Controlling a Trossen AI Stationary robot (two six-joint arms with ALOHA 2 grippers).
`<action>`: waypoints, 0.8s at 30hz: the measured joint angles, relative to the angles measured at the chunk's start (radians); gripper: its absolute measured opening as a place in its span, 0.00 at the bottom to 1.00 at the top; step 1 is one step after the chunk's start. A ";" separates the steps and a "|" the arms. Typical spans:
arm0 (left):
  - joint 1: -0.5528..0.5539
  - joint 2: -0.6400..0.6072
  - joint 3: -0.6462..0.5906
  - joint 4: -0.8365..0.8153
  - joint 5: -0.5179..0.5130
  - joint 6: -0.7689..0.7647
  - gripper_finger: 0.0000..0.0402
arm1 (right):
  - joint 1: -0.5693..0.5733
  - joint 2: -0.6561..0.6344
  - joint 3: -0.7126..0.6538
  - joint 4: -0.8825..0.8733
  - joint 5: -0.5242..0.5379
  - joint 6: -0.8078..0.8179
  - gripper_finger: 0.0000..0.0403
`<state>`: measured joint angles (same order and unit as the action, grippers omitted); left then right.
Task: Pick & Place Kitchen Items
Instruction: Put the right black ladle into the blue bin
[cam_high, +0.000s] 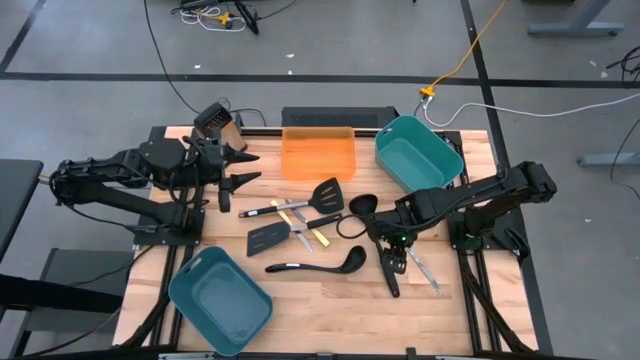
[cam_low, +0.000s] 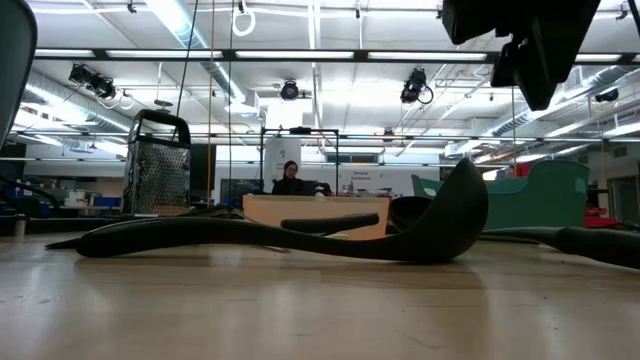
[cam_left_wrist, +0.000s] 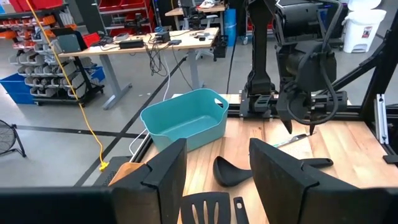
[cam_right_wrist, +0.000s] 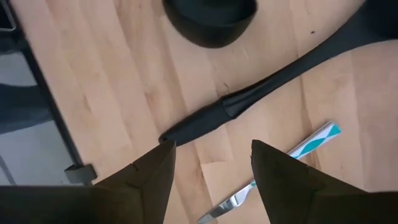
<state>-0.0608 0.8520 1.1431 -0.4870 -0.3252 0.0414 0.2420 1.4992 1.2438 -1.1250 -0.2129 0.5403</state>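
Observation:
My right gripper hangs open, fingers pointing down, just above the handle of a black ladle, which lies flat on the table with its bowl toward the far edge. A second black ladle lies left of it; its bowl shows in the right wrist view. Two black spatulas, one slotted, and yellow-handled silver cutlery lie at mid-table. A silver piece with a teal-white handle lies right of the ladle handle. My left gripper waits open, raised at the table's left.
One teal bin stands at the far right and another at the near left. An orange tray lies at the far middle, and a metal grater stands at the far left. A person sits in the room beyond.

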 joint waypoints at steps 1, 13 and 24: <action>0.000 0.000 0.000 0.000 0.000 0.000 0.45 | 0.000 0.000 0.000 -0.001 -0.011 -0.004 0.53; 0.000 0.000 0.000 0.008 0.000 0.000 0.45 | -0.022 -0.038 0.000 0.000 -0.088 -0.007 0.53; 0.000 0.001 0.000 0.008 0.000 0.000 0.45 | -0.067 -0.185 0.000 0.006 -0.102 -0.070 0.53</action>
<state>-0.0610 0.8528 1.1431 -0.4792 -0.3248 0.0417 0.1746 1.3138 1.2438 -1.1187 -0.3153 0.4706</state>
